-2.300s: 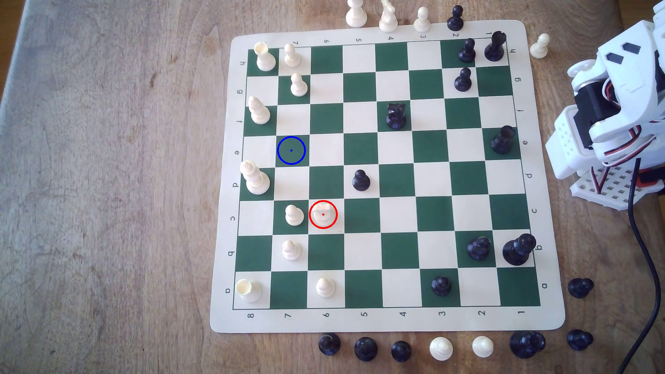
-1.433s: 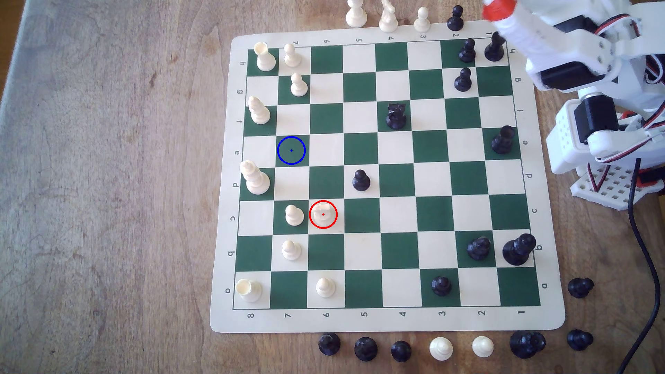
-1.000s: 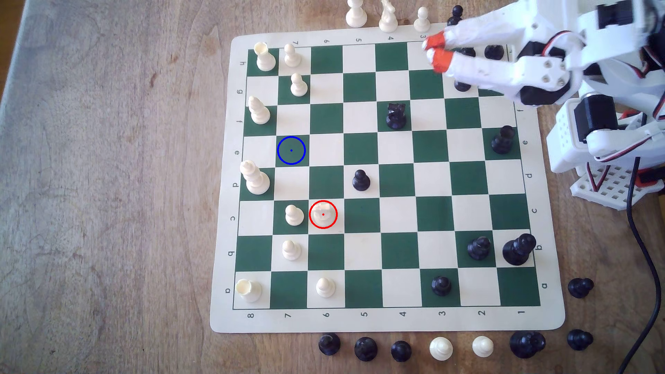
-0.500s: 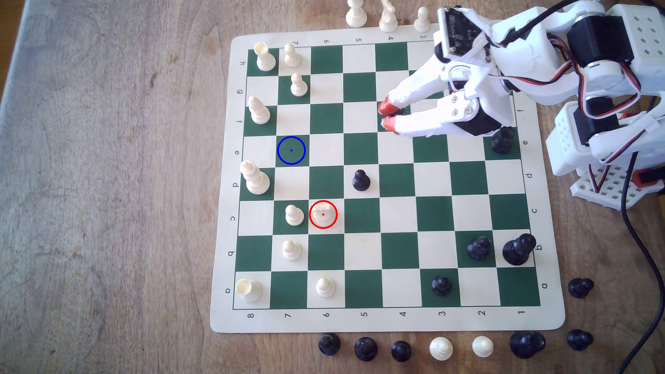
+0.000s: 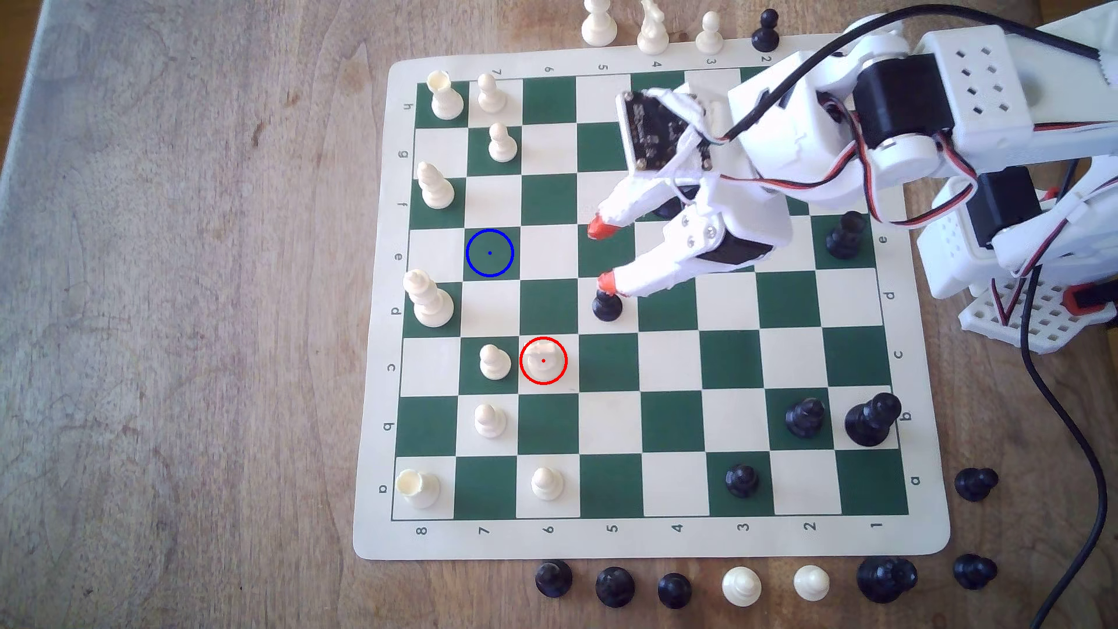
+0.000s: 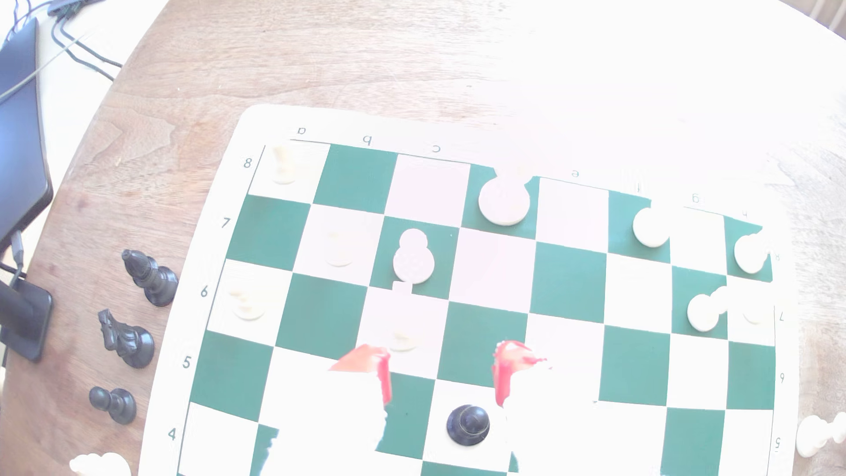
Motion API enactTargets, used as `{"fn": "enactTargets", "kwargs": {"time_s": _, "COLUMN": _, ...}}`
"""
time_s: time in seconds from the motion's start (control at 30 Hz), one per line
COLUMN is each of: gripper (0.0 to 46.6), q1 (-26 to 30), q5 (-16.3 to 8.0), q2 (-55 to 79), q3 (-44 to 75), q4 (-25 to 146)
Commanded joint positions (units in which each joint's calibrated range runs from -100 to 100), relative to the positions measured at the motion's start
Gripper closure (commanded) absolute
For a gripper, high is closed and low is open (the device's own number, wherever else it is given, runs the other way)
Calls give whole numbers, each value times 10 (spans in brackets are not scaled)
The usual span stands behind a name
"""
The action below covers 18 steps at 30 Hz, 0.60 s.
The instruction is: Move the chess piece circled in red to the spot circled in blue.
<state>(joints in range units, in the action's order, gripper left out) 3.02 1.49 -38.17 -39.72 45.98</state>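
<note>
Step in hand: the arm is reaching across the chessboard (image 5: 665, 541) toward the chess piece circled in red (image 5: 543, 358); nothing is being held yet.
Jaws: the gripper (image 5: 602, 255) is hanging over the middle of the board with its red-tipped jaws standing part open and empty; in the wrist view (image 6: 441, 370) the gap between the tips is plain.
Target piece: the cream knight is standing upright on a cream square in row c, well apart from the gripper, toward the exterior view's lower left of it.
Neighbours: a cream pawn (image 5: 494, 361) is sitting just beside the knight on the exterior view's left; a black pawn (image 5: 607, 303) is standing right under the nearer red tip, though whether they are touching cannot be told.
Destination: the spot circled in blue (image 5: 489, 253) is lying bare, on a dark green square in row e.
Doing it well: I judge the gripper should be staying high while clearing the black pawn, then centring over the knight and descending straight, with the jaws straddling it so neither finger is nudging the cream pawn.
Risk: glare is washing out the cream pieces in the wrist view, so alignment is probably better judged from the exterior view.
</note>
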Motion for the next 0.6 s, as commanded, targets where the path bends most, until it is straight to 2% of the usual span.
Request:
{"fn": "enactTargets", "kwargs": {"time_s": 0.0, "gripper": 332, "q1": 12, "q5": 5, "q2": 34, "q3": 16, "q4": -19}}
{"fn": "enactTargets", "kwargs": {"time_s": 0.23, "gripper": 330, "q1": 29, "q5": -39, "q2": 120, "q3": 83, "q4": -11}}
{"fn": "enactTargets", "kwargs": {"time_s": 0.33, "gripper": 321, "q1": 23, "q5": -44, "q2": 144, "q3": 109, "q4": -11}}
{"fn": "enactTargets", "kwargs": {"time_s": 0.4, "gripper": 298, "q1": 19, "q5": -42, "q2": 175, "q3": 145, "q4": -14}}
{"fn": "enactTargets", "kwargs": {"time_s": 0.47, "gripper": 298, "q1": 15, "q5": -42, "q2": 203, "q3": 180, "q4": -8}}
{"fn": "enactTargets", "kwargs": {"time_s": 0.57, "gripper": 308, "q1": 8, "q5": -54, "q2": 250, "q3": 215, "q4": -6}}
